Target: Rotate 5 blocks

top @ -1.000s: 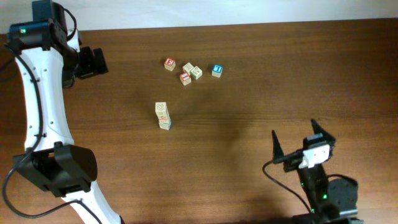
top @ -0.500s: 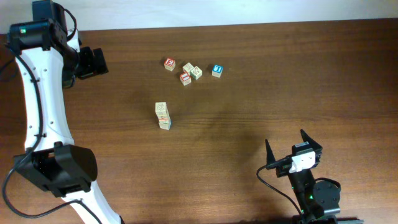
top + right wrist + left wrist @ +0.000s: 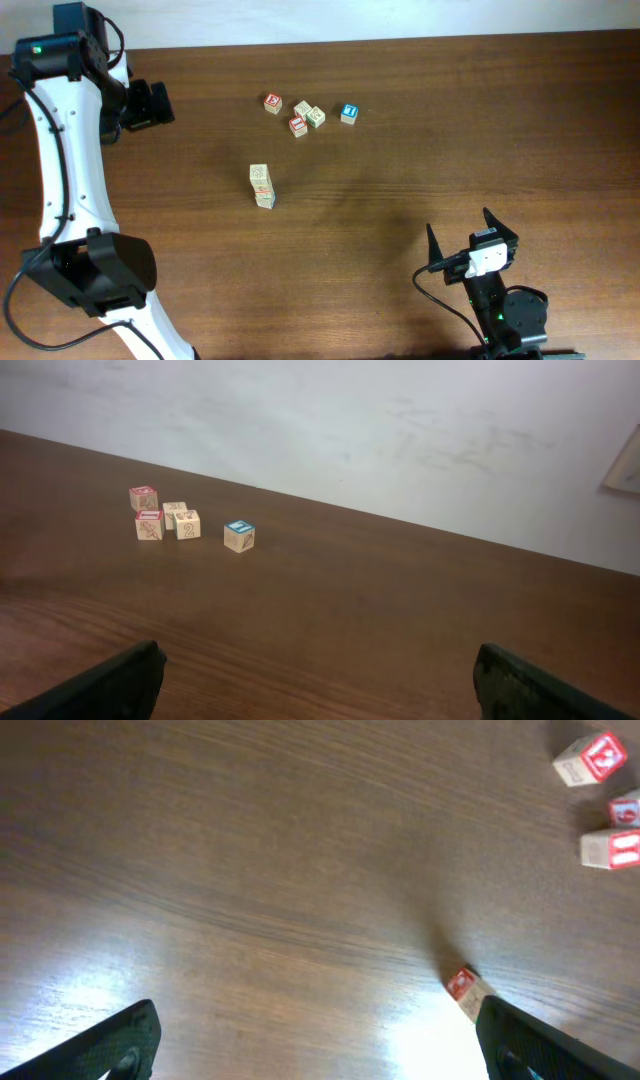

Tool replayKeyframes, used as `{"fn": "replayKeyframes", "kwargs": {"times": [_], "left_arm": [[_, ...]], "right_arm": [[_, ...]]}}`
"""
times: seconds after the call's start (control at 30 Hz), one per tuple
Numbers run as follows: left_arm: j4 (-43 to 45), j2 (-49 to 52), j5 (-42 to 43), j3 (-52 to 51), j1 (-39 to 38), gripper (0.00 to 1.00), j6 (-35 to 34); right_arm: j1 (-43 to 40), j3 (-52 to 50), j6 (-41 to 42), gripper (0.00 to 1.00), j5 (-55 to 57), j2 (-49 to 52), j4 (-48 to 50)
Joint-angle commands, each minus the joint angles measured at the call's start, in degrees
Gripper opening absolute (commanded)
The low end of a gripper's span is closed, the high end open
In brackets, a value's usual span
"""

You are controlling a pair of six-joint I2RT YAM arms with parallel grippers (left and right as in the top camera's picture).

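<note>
Dark wood-grain table (image 3: 430, 150) fills the overhead view. The right wrist view shows a white wall (image 3: 400, 420) behind its far edge.

**Block cluster.** Five alphabet cubes lie loose near the far edge of the table, and neither gripper touches them.
- A red-faced block (image 3: 272, 103) sits at the left end.
- A beige block (image 3: 302, 107) is just beside it.
- A second red-faced block (image 3: 297, 126) and a second beige block (image 3: 316, 117) are packed close against the first beige one.
- A blue-faced block (image 3: 348, 113) stands slightly apart at the right end.

All five rest flat on the table.

**Block column.** A short column of pale cubes (image 3: 262, 186) stands nearer the table centre, well apart from the cluster. From overhead it reads as a stack seen at a slant, probably three cubes, though the count is not certain. The left wrist view shows a red face on it.

**Left gripper.** The left gripper (image 3: 158, 100) is at the far left of the table, well apart from every block. Its fingers (image 3: 120, 1040) are spread wide with only bare table between them.

**Right gripper.** The right gripper (image 3: 460, 230) is at the near right of the table, facing the cluster across open wood. Its fingers (image 3: 110, 685) are spread wide and hold nothing.
</note>
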Motion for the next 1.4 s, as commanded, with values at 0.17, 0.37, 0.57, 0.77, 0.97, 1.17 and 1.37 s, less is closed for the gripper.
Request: {"fn": "replayKeyframes", "kwargs": {"times": [0.17, 0.37, 0.57, 0.77, 0.97, 1.17, 1.37], "left_arm": [[21.9, -20.2, -3.5, -10.9, -2.2, 0.99, 4.0], [46.1, -43.4, -3.5, -43.8, -2.1, 0.99, 7.1], [72.8, -68.3, -3.1, -85.5, -2.1, 0.99, 7.2], [81.1, -88.4, -3.1, -109.0, -2.1, 0.99, 13.6], [86.4, -106.2, -4.1, -122.7, -3.9, 0.99, 17.8], [84.2, -116.3, -6.1, -129.1, -4.1, 0.99, 18.7], [84.1, -117.1, -5.0, -129.0, -4.1, 0.99, 19.8]], "right_arm": [[-0.5, -0.7, 0.8, 0.98, 0.5, -0.7, 0.2], [-0.5, -0.7, 0.8, 0.98, 0.5, -0.7, 0.2], [-0.5, -0.7, 0.8, 0.98, 0.5, -0.7, 0.2], [-0.5, -0.7, 0.8, 0.98, 0.5, -0.7, 0.2], [-0.5, -0.7, 0.8, 0.98, 0.5, -0.7, 0.2], [-0.5, -0.7, 0.8, 0.98, 0.5, -0.7, 0.2], [-0.5, -0.7, 0.8, 0.98, 0.5, -0.7, 0.2]]}}
